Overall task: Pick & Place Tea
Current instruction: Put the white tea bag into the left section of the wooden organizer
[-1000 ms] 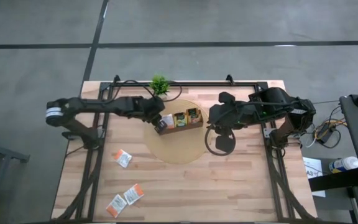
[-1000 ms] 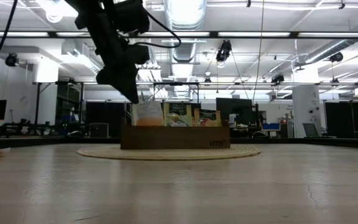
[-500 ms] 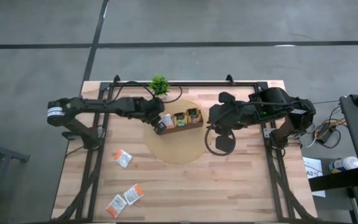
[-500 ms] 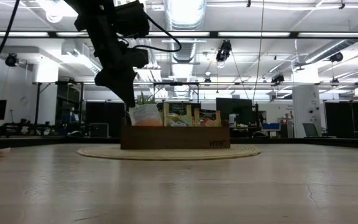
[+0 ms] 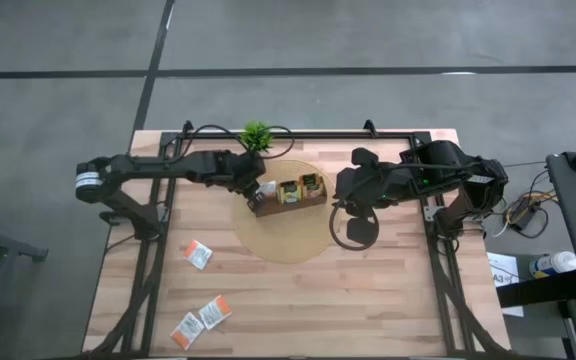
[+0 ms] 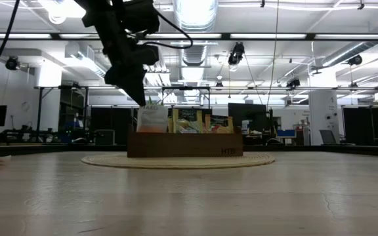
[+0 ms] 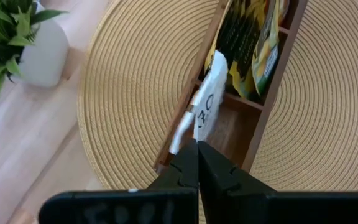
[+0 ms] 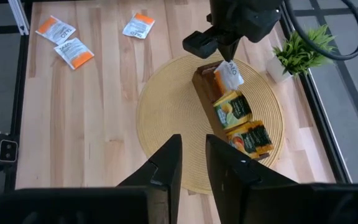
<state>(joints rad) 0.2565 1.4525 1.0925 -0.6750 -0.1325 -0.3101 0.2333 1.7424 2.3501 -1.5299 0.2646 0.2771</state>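
Observation:
A brown compartment tray (image 5: 271, 207) stands on a round woven mat (image 5: 283, 240). Dark green-and-yellow tea sachets (image 8: 232, 107) stand in its middle and far compartments. A white-and-orange sachet (image 7: 207, 102) stands in the end compartment nearest the plant. My left gripper (image 7: 197, 149) hangs just above it, shut on it, and shows in the low view (image 6: 140, 99) over the tray's end. My right gripper (image 8: 192, 168) hovers high above the mat's right side, nearly shut with nothing between its fingers. My left gripper pinches the white-and-orange sachet by its upper edge (image 7: 196, 135) between its two shut fingers. The fingers slant down from the table's left side. The sachet hangs below them, a little bent, with its lower part inside the tray's end compartment (image 7: 225, 124).
A small green potted plant (image 5: 257, 133) stands at the mat's far edge, close to the left arm. Three loose white-and-orange sachets lie on the table's near left: one (image 5: 197, 254), another (image 5: 215, 312) and a third (image 5: 187, 330). A dark frame runs along the table's sides.

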